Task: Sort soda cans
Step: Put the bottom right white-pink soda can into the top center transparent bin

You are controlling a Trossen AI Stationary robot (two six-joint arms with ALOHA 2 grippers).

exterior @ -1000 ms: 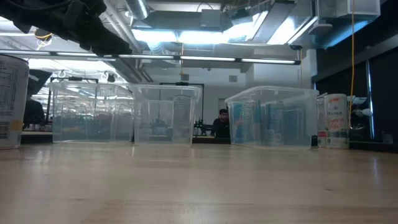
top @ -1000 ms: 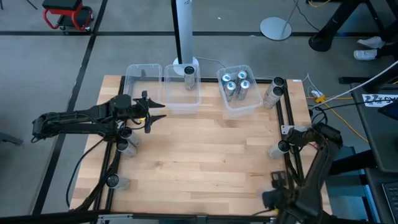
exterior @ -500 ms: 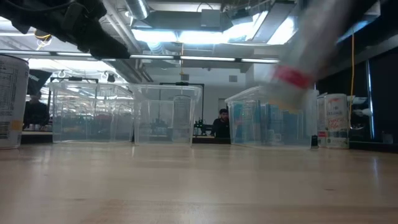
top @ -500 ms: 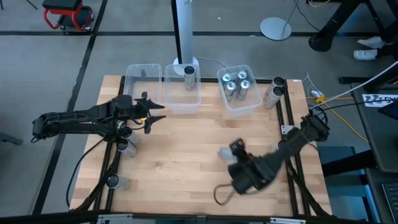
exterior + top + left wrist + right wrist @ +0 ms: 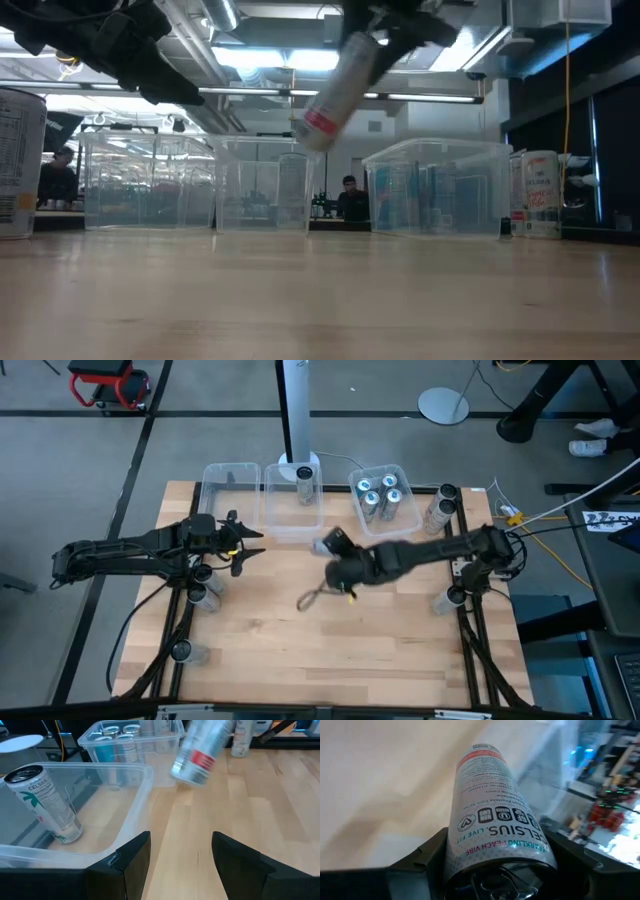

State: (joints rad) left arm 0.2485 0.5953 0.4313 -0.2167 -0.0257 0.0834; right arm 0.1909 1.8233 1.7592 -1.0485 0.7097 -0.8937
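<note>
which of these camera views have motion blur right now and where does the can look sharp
High view: the right gripper and its can smear slightly. Low view: the can is streaked against bright ceiling lights. Left wrist view: the can is blurred. Right wrist view: the can is sharp, background soft.

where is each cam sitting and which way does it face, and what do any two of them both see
High: overhead, straight down on table, both arms.
Low: tabletop height, level toward bins; arms overhead.
Left wrist: on left end effector, facing middle bin.
Right wrist: on right end effector, along its held can.
Shared: low and left wrist show that tilted can.
</note>
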